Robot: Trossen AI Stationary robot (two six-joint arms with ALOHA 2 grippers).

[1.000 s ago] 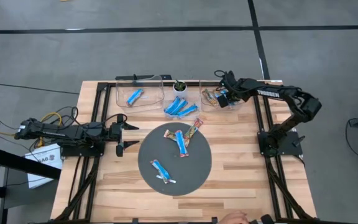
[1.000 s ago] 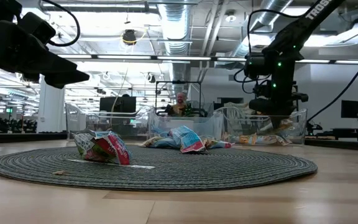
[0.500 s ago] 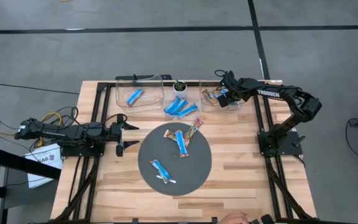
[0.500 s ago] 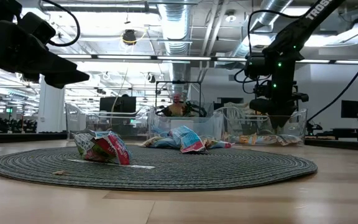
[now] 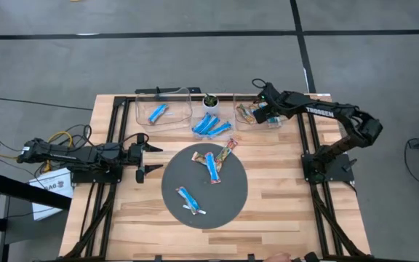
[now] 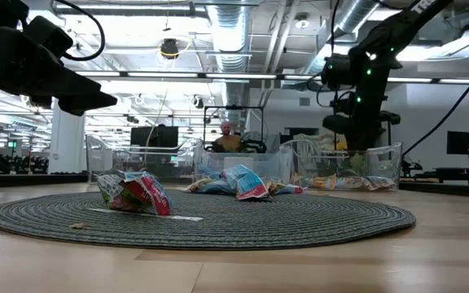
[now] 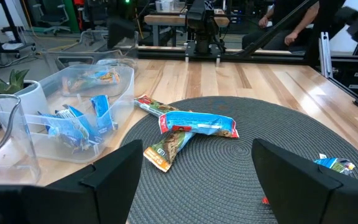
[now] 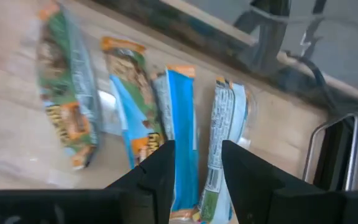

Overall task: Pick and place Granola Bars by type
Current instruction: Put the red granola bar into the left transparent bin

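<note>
Directly below the right gripper (image 8: 194, 165), whose fingers stand parted and empty, four bars (image 8: 179, 130) lie in a bin (image 5: 247, 116); the left gripper (image 5: 142, 158), spread, waits beside four bars on the mat (image 5: 204, 205).

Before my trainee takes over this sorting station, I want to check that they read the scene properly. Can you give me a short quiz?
1. True or false: the left bin holds one blue bar.
2. The right gripper hangs over: A the mat, B the right bin, C the middle bin.
3. Fill in: the left gripper has its jaws ____.
Key: 1 true; 2 B; 3 open.
</note>
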